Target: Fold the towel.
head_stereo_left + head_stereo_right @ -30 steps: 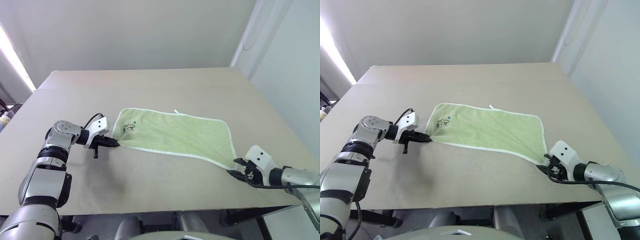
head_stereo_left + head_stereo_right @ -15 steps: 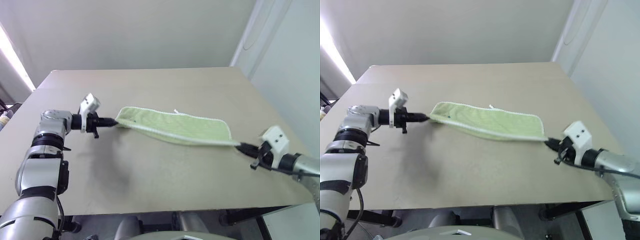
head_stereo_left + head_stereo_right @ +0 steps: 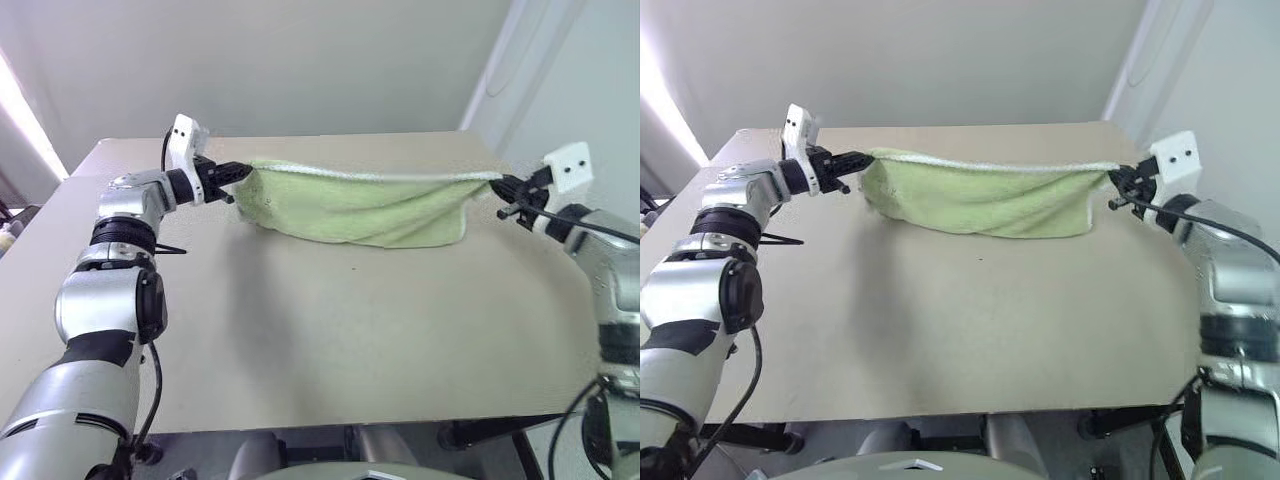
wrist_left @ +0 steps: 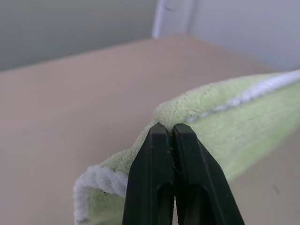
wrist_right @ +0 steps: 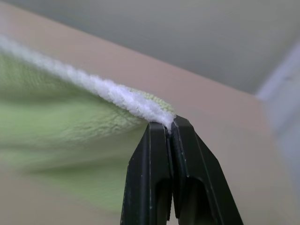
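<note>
Left pincer (image 3: pixel 240 172) and right pincer (image 3: pixel 498 184) each clamped tight on a corner of the towel (image 3: pixel 355 205), stretching it above the counter (image 3: pixel 320 320) for folding.

A: What fills the middle of the scene?

B: A wide, matte beige tabletop (image 3: pixel 330 330), smooth and rectangular, its far edge running below the back wall and its near edge cutting across the bottom of the head views.

A: And behind it?

B: A plain, pale grey-green wall (image 3: pixel 300 60), unmarked. At the right stands a white wall panel (image 3: pixel 590 80) with a pale vertical trim strip (image 3: pixel 495 70) beside it.

A: Where does the light come from?

B: A bright white band of light (image 3: pixel 18 110) slants down the left edge. Below the table's near edge, dark leg-like shapes (image 3: pixel 470 435) show against the floor, too dim to make out.
</note>
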`<action>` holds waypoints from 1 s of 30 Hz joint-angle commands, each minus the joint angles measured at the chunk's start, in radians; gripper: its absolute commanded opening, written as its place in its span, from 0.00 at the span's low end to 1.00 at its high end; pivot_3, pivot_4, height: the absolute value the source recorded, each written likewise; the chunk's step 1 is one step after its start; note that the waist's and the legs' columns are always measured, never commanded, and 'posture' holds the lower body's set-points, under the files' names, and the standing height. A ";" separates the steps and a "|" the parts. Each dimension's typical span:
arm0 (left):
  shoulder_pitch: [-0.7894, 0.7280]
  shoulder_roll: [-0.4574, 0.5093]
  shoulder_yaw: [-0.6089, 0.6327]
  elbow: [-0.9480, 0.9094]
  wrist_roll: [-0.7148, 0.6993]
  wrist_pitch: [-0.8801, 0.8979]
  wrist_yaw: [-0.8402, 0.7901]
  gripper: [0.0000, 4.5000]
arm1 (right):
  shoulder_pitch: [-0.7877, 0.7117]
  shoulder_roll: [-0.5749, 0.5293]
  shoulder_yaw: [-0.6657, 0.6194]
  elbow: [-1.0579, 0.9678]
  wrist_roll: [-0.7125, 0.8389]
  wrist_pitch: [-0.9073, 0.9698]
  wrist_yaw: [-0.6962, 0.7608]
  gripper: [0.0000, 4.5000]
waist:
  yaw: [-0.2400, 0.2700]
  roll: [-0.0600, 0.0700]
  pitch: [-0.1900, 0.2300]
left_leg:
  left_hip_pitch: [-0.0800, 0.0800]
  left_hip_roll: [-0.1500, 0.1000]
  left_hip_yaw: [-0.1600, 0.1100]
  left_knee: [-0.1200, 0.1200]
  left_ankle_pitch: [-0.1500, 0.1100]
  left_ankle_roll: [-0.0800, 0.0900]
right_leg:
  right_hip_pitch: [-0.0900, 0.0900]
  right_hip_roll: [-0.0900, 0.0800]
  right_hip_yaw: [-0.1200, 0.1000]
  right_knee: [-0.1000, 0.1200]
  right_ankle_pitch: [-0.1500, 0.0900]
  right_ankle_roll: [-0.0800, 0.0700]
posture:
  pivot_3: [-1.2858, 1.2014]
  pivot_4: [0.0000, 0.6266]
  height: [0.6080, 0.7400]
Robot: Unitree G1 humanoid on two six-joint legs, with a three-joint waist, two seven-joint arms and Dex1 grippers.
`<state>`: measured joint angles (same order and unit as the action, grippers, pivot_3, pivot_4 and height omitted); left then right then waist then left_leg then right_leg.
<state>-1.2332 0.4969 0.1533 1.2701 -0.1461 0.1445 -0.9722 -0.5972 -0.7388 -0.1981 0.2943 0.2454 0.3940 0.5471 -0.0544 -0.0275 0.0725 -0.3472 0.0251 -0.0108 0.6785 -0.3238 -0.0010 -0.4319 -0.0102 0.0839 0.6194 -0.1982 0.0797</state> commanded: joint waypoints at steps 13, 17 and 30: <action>-0.007 0.105 -0.074 -0.026 0.110 -0.115 -0.168 0.00 | 0.021 -0.060 -0.042 0.016 0.027 -0.122 0.149 0.00 | -0.017 0.002 -0.001 | -0.009 0.000 0.000 -0.002 0.000 0.000 | -0.008 0.000 0.000 -0.001 0.001 0.003 | 0.52 0.00 0.79; 0.121 0.184 -0.112 -0.130 0.118 -0.093 -0.314 0.00 | 0.253 -0.115 -0.119 -0.274 0.138 0.027 0.229 0.00 | -0.017 0.003 -0.001 | -0.008 0.000 -0.001 -0.002 0.000 0.000 | -0.009 0.001 0.000 0.002 0.000 0.002 | 0.52 0.00 0.79; 0.760 0.404 -0.011 -1.017 -0.090 0.390 -0.377 0.00 | 0.817 -0.210 -0.460 -0.801 0.400 0.361 0.404 0.00 | -0.016 0.001 -0.001 | 0.009 0.001 0.000 0.005 0.000 0.000 | 0.006 0.000 0.000 0.010 -0.005 0.000 | 0.52 0.00 0.79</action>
<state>-0.5042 0.8516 0.0719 0.3511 -0.2055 0.4627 -1.3827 0.1956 -0.9346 -0.5659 -0.4568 0.6183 0.7325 0.9329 -0.0701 -0.0261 0.0718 -0.3377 0.0268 -0.0110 0.6826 -0.3238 -0.0014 -0.4246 -0.0101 0.0837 0.6292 -0.2041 0.0792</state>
